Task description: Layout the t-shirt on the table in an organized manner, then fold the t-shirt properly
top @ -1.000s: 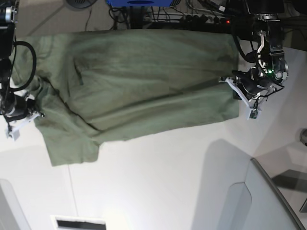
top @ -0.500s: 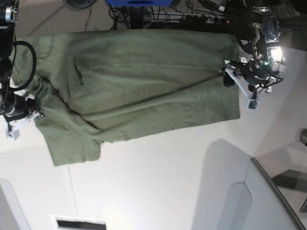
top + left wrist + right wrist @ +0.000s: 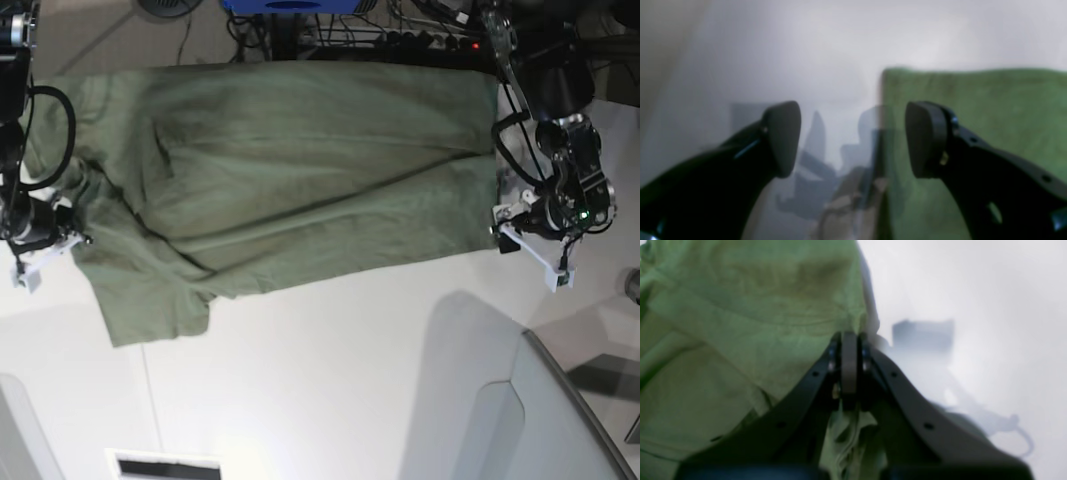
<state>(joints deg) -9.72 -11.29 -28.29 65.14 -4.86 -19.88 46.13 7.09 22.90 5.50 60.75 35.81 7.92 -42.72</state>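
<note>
The large smooth white worktop [image 3: 330,390] carries the olive-green short-sleeved cotton t-shirt [image 3: 290,170], spread wide with creases and one sleeve bunched. The left hand [image 3: 853,140] is released, hovering just beside the hem edge. The right hand [image 3: 849,366] is clenched on bunched t-shirt fabric.

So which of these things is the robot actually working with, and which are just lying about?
Part of the job:
- t-shirt
- table
- left gripper, open beside the shirt's edge
- right gripper, shut on the shirt

Just lying about:
- cables behind the table
- blue box
</note>
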